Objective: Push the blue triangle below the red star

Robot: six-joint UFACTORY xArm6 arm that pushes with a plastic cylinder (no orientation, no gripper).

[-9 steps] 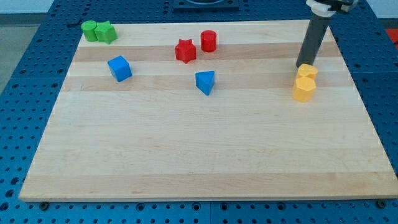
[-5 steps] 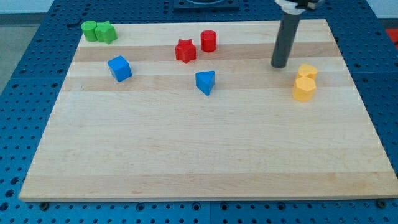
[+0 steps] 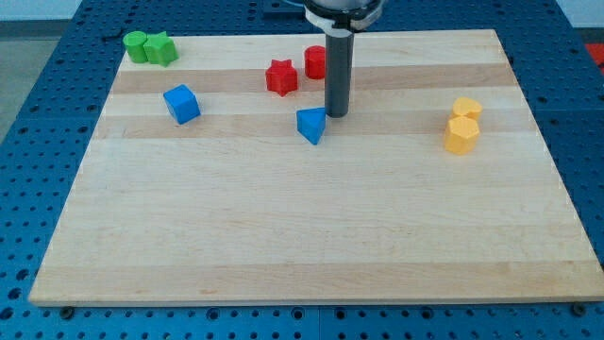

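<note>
The blue triangle [image 3: 310, 125] lies near the middle of the wooden board's upper half. The red star [image 3: 280, 76] lies above it and a little to the view's left. My tip [image 3: 336, 113] stands just to the right of the blue triangle's upper corner, very close to it or touching it. The rod rises from there and covers the right part of the red cylinder [image 3: 314, 62].
A blue cube [image 3: 181, 104] lies to the left. Two green blocks [image 3: 149, 46] sit together at the board's top left corner. Two yellow blocks [image 3: 462, 125] sit together at the right. The board [image 3: 302, 236] rests on a blue perforated table.
My tip has moved left across the board, from beside the yellow blocks to just right of the blue triangle. The blocks have not visibly moved.
</note>
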